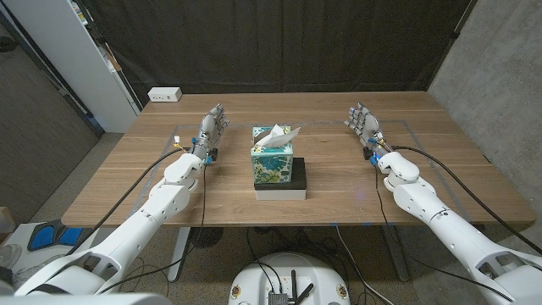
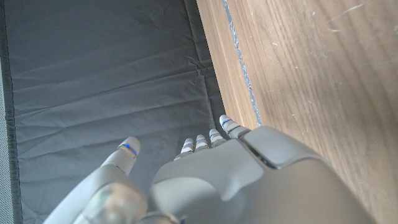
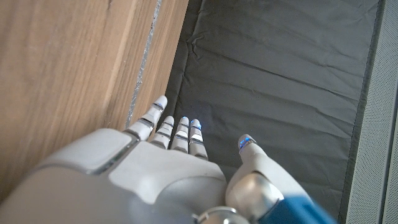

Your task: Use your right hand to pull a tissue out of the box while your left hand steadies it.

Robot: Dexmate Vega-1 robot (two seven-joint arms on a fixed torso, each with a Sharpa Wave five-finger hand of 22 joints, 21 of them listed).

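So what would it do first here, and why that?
Probably bring the left hand in to the tissue box. Both hands are open and apart from the box, which sits on a black block, and a tissue already sticks up for the right hand to pull.

Tissue box point(image 1: 273, 163) was a cube-style carton with teal-and-white leafy print, upright at the table's middle, sitting on the left part of a flat black-and-white slab point(image 1: 288, 183). One white tissue point(image 1: 279, 135) stuck up out of the top opening, crumpled, tip leaning toward the right side. Nothing touched either.
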